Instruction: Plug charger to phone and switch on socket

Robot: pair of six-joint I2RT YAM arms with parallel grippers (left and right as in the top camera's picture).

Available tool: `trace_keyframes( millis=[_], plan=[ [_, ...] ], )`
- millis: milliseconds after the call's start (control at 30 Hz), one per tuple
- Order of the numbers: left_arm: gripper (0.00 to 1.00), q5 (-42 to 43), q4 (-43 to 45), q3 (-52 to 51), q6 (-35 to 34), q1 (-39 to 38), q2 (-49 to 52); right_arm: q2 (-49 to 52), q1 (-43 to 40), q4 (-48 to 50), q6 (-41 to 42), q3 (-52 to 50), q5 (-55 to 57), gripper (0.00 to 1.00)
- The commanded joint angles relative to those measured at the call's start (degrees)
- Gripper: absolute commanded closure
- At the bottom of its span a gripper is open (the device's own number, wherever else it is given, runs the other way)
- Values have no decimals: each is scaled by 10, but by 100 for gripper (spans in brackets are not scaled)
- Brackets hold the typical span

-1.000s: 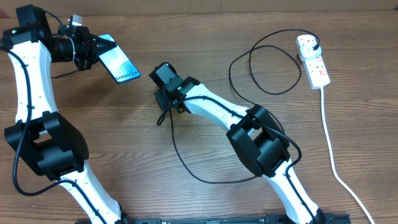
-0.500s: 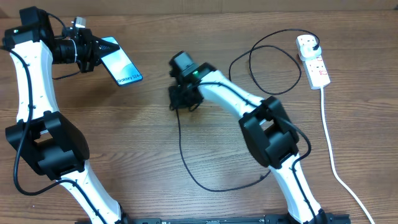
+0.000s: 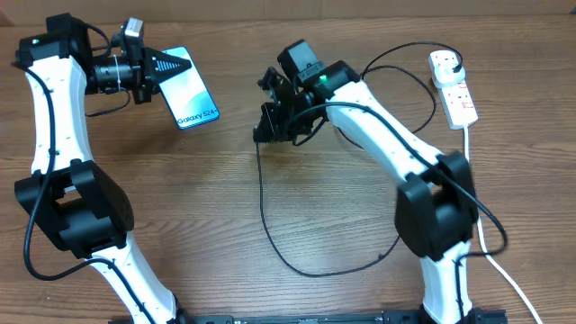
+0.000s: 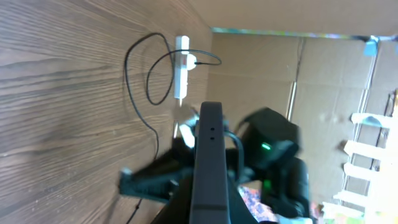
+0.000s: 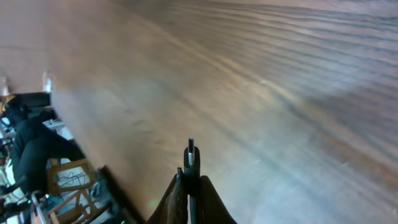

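Black fingers of the left gripper (image 3: 173, 65) are clamped on the top edge of the phone (image 3: 191, 92), which is held up off the table (image 3: 180, 198) at far left. It's tilted, blue screen w/ dark text facing the overhead cam. In the left wrist view the phone (image 4: 208, 155) shows edge-on, pointing twd the right arm (image 4: 277, 146).

Right gripper (image 3: 268, 126) is pinched tight on the charger (image 3: 260, 193) at its conn. end. The right wrist view shows the metal tip (image 5: 191, 152) sticking out btwn the closed fingers (image 5: 175, 202), above the wood. Tip and phone are apart, not mated.

From the grip the black cable drops to the table, loops round the near side, then runs back to the white plug head (image 3: 443, 61) seated in the socket (image 3: 459, 101) at far right. Switch pos: can't tell.
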Motion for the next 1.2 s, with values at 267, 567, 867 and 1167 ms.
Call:
trace_keyframes(
  millis=[267,567,867,1167],
  plan=[
    [96,46,-2,10,45,2,0,-10,26,-8,56,-81,150,96],
    [96,23,-3,10,45,2,0,-8,95,92,216,-167,336,96],
    [95,17,-3,10,45,2,0,25,99,143,250,-193,348,96],
    [96,16,-3,10,49,2,0,73,99,159,263,-193,338,96]
  ],
)
